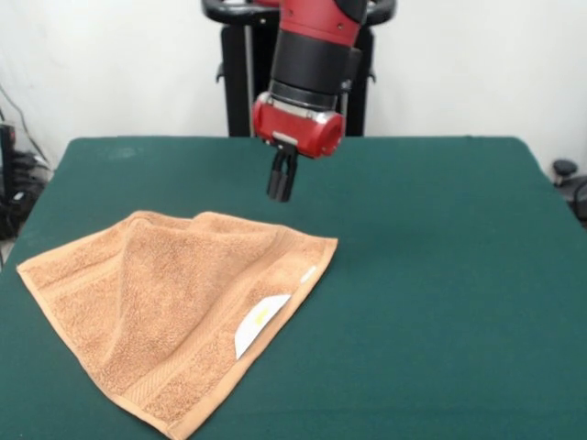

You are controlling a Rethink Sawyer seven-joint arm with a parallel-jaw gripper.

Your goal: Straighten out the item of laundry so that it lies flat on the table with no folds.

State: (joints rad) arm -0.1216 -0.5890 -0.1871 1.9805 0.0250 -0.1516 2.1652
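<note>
— What sort of place is this?

— A lab or test room, I'd say. A red and black robot arm (312, 64) hangs over a big table (440, 275) covered in plain dark green felt, with a black stand (237, 78) behind it.

— Anything else?

— A bare white wall (477, 64), and loose cables (16, 174) at the side (nothing homely). Only an orange-tan towel (165, 312) lies on the table.

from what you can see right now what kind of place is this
Most likely a robotics lab or test bench, not a home. A red and black arm on a pedestal holds its gripper above a green felt table bearing only a towel, against a plain white wall with cables at the side.
</note>
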